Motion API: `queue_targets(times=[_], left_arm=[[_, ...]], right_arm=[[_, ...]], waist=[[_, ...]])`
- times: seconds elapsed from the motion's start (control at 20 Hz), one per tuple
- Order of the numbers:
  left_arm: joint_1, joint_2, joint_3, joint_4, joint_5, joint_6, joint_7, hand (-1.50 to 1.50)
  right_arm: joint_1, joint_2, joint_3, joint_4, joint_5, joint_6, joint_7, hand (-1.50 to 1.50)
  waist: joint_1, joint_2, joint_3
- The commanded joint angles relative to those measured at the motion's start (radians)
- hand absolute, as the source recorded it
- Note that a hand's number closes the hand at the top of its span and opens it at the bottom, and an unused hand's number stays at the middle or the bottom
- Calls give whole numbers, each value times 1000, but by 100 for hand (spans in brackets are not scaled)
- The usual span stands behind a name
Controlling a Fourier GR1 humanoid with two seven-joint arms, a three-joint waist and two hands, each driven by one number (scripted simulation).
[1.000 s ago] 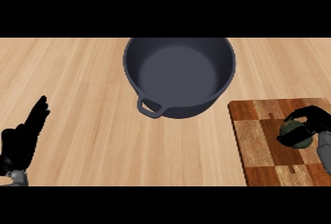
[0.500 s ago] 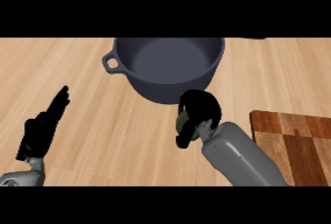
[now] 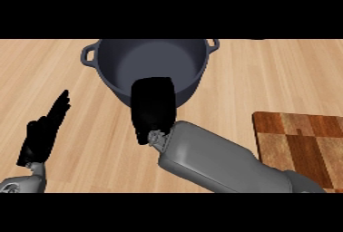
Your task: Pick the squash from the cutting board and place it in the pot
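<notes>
Grey pot (image 3: 150,59): right hand (image 3: 154,108) overlaps near rim.

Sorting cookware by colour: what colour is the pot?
Dark blue-grey pot, inside and out, seen in the head view.

One head view looks steeply down, close over the counter (image 3: 281,68).
</notes>
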Motion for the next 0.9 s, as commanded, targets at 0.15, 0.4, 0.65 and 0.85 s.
queue_targets(times=[0.15, 0.4, 0.65, 0.85], left_arm=[[-27, -11, 10, 24, -12, 28, 21, 0], [-2, -14, 0, -30, -13, 25, 37, 0], [-2, -29, -3, -24, -26, 45, 31, 0], [39, -26, 12, -44, -23, 50, 24, 0]], right_arm=[[-226, 18, 39, 23, 100, -157, 250, 150], [-283, 18, -24, 82, 99, -275, 247, 150], [-306, 18, -58, 153, 105, -370, 205, 150], [-341, 18, -148, 257, 102, -412, 102, 150]], waist=[[-37, -1, 1], [-40, 1, 3], [-54, 5, 2], [-65, 6, 3]])
